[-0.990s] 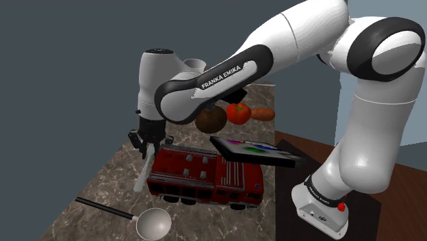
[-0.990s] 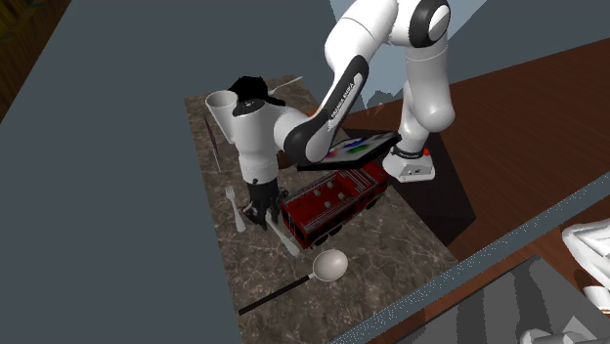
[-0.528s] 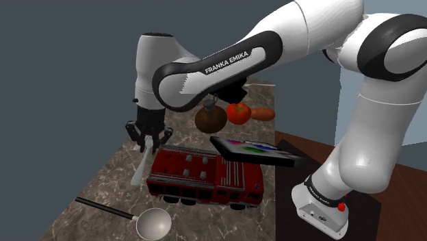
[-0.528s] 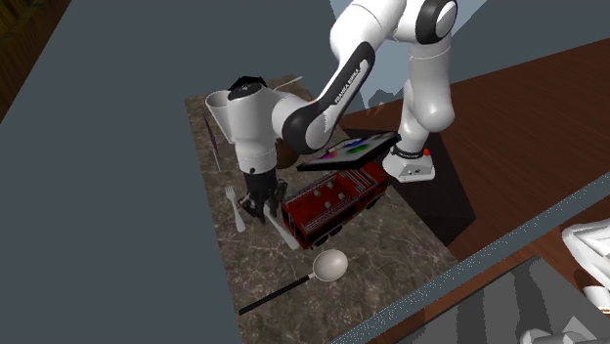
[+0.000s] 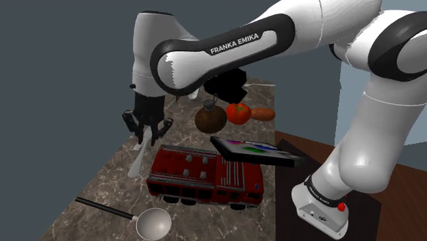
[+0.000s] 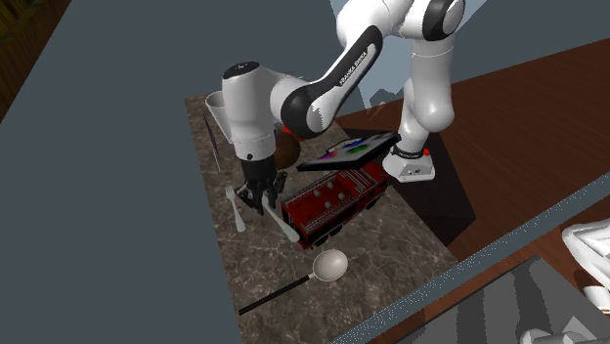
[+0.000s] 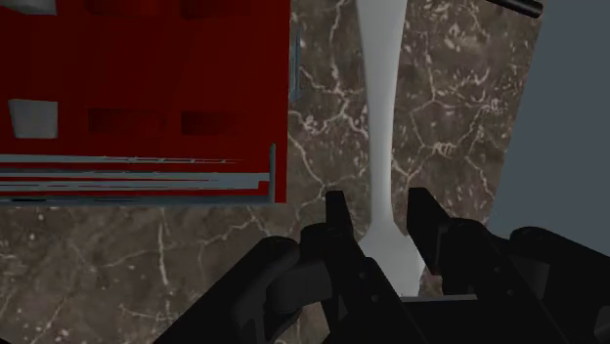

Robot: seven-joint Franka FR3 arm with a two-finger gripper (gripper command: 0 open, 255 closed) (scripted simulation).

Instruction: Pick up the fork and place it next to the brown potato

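Observation:
My black gripper hangs above the marble counter's far side, shut on a white fork. The fork dangles from the fingers, sloping down toward the counter beside the red toy fire truck. In the wrist view the fingers clasp the fork's broad end, and its long handle runs away from the gripper over the marble. The brown potato lies farther back on the counter, beyond the truck. From the second exterior view the gripper holds the fork by the truck's end; the arm partly hides the potato.
A red tomato and an orange carrot lie right of the potato. A dark tablet overhangs the truck. A ladle lies near the counter's front. A white cup and another white utensil sit by the far edge.
The gripper has risen and shifted a little toward the shoulder view's left, carrying the fork up with it. The truck, ladle and potato have stayed put.

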